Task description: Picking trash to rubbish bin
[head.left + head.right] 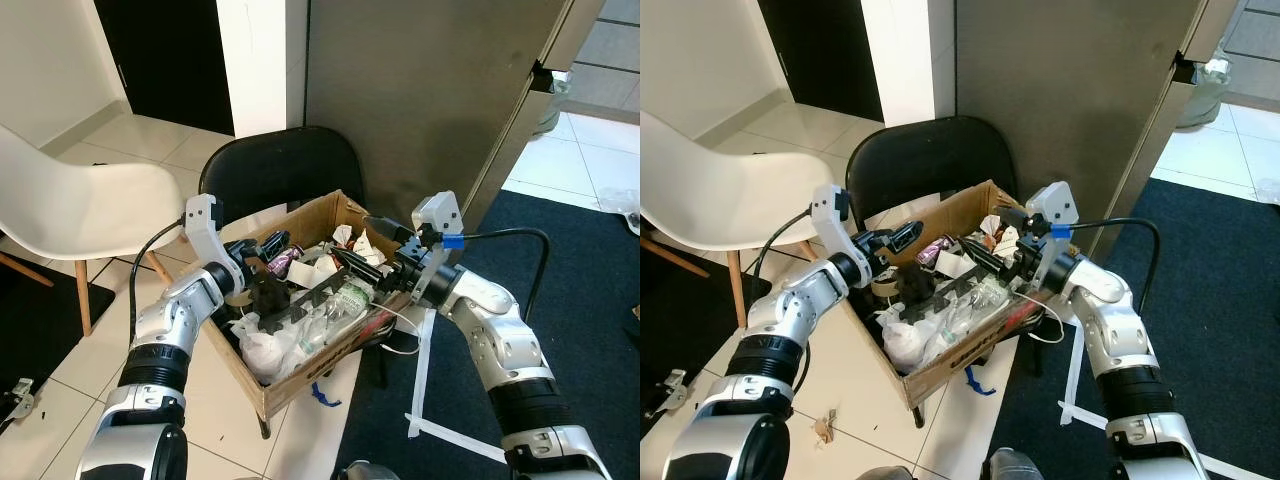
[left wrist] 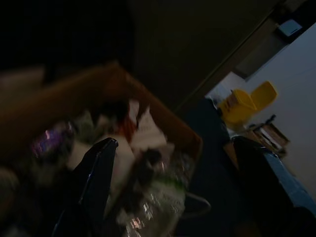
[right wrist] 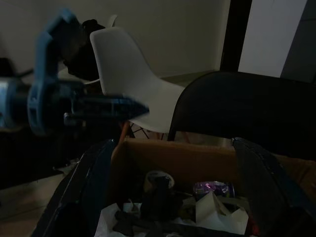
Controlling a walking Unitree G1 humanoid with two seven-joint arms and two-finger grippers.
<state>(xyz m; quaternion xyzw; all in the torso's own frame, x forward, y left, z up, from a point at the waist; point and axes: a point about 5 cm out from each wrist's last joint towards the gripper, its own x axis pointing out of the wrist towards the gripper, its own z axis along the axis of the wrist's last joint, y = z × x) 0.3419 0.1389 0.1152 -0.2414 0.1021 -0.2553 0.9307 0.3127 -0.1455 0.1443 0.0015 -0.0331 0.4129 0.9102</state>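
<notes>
Both grippers over the trash-filled cardboard box (image 1: 300, 222).
Left gripper (image 1: 262, 262) hovers at the box's left edge, right gripper (image 1: 375, 262) at its right edge; fingers of both spread wide, holding nothing; box rests on black chair (image 1: 280, 165).

Cardboard box (image 1: 300, 372): matt brown corrugated board, edges rough. Inside it: crumpled white paper (image 1: 268, 345), a clear glossy plastic bottle (image 1: 340, 305), a shiny purple drink can (image 1: 283, 262). Behind the box: black chair (image 1: 280, 165), matt; white chair (image 1: 80, 205), smooth moulded plastic, wooden legs. Beside the box: glossy pale floor tiles (image 1: 150, 140); dark blue carpet (image 1: 590, 300), matt pile. Robot arms: satin silver metal.
</notes>
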